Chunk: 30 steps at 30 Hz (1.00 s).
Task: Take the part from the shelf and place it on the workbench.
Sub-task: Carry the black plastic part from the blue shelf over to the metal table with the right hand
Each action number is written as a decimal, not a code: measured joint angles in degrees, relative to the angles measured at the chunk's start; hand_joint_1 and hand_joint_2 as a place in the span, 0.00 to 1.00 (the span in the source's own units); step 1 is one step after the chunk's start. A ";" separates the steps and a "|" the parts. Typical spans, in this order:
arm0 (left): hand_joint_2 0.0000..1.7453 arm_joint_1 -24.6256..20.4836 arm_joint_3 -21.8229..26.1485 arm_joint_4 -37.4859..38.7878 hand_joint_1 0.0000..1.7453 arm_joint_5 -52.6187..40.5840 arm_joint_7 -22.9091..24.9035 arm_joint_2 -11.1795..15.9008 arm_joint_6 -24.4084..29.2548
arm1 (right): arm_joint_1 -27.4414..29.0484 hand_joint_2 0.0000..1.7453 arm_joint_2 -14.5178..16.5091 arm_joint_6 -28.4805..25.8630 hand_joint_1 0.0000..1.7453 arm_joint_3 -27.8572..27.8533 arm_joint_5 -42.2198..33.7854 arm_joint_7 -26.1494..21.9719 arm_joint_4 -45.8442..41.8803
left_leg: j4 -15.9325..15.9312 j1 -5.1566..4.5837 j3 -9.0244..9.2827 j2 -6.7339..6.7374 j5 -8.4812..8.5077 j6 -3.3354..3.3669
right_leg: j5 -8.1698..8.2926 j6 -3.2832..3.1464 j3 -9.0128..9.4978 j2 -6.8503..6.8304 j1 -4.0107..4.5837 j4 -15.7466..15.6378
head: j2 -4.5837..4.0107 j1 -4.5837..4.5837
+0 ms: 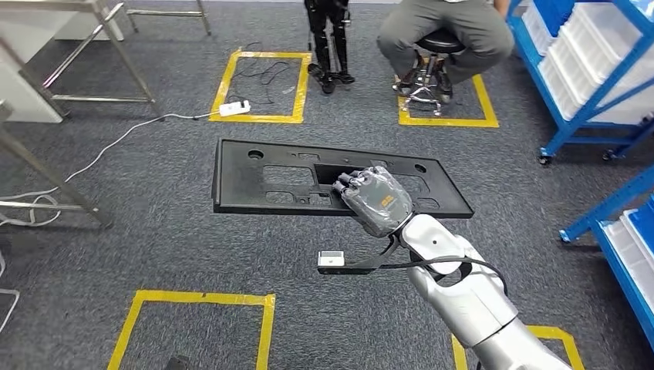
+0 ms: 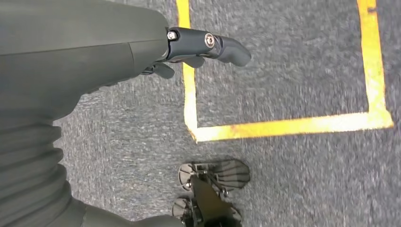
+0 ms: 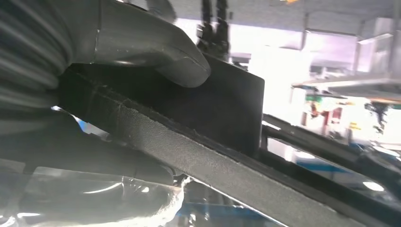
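Holding the part (image 1: 332, 179) one-handed, my right hand (image 1: 375, 199) clamped through its central cutout, left hand (image 2: 208, 45) empty, fingers apart, I judge the long panel could tilt and slip.

text: none legible | right hand (image 1: 378, 199) cover: small orange mark, too blurred to read
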 joint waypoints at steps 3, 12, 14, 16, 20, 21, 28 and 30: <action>1.00 -0.44 0.00 -0.01 0.00 -0.31 0.09 -0.10 0.04 | 0.01 1.00 -0.34 0.01 1.00 0.01 0.00 0.00 0.17 | -0.85 0.53 -0.01 -2.16 0.90 0.08 | -4.15 0.33 -4.85 4.53 -1.15 10.36 | 0.00 0.08; 1.00 -0.27 0.14 0.02 0.00 -0.39 0.07 -0.20 0.10 | 0.58 1.00 -0.66 -0.56 1.00 0.16 0.21 -0.30 0.71 | -0.07 2.12 -1.69 -8.68 1.91 -3.63 | 1.79 3.74 0.55 7.05 -3.97 -1.21 | 0.00 0.17; 1.00 0.09 0.26 0.07 0.00 -0.40 0.10 -0.31 0.13 | 0.54 1.00 -0.46 -0.61 1.00 0.24 0.23 -0.33 0.77 | 0.35 2.40 -2.21 -8.06 1.77 -4.02 | 2.14 2.80 0.36 6.11 -3.84 -1.05 | 0.00 0.07; 1.00 0.19 0.33 0.10 0.00 -0.42 0.16 -0.38 0.15 | 0.46 1.00 -0.26 -0.66 1.00 0.27 0.22 -0.32 0.79 | 4.63 2.27 -4.03 -4.86 -0.90 -3.99 | 2.39 1.87 0.27 5.17 -3.52 -1.17 | 0.00 -0.08; 1.00 -0.09 0.35 0.10 0.00 -0.55 0.40 -0.49 0.18 | 0.70 1.00 -0.23 -0.70 1.00 0.28 0.22 -0.32 1.00 | 17.76 1.53 -9.25 -1.82 -7.06 -2.93 | 2.44 0.89 -0.17 2.68 -1.70 -1.17 | 0.00 -0.18; 1.00 -0.09 0.36 0.10 0.00 -0.61 0.45 -0.50 0.18 | 0.74 1.00 -0.23 -0.70 1.00 0.29 0.22 -0.31 1.03 | 16.93 1.13 -8.40 -1.75 -6.54 -2.34 | 2.44 0.80 -0.23 2.03 -1.36 -1.17 | 0.00 -0.17; 1.00 -0.68 0.42 -0.10 0.00 -1.01 0.48 0.13 0.18 | 0.80 1.00 -0.19 -0.73 1.00 0.26 0.26 -0.31 1.05 | 0.81 -2.66 1.20 2.45 -2.08 2.18 | 2.39 0.70 0.26 -2.73 -0.50 -1.93 | 0.00 -0.14; 1.00 -0.65 0.48 -0.10 0.00 -1.02 0.49 0.04 0.17 | 0.77 1.00 -0.19 -0.77 1.00 0.21 0.26 -0.31 0.98 | -1.36 -2.03 2.29 0.94 -0.76 2.41 | 1.81 0.90 0.02 -1.23 -0.39 -1.27 | 0.00 -0.12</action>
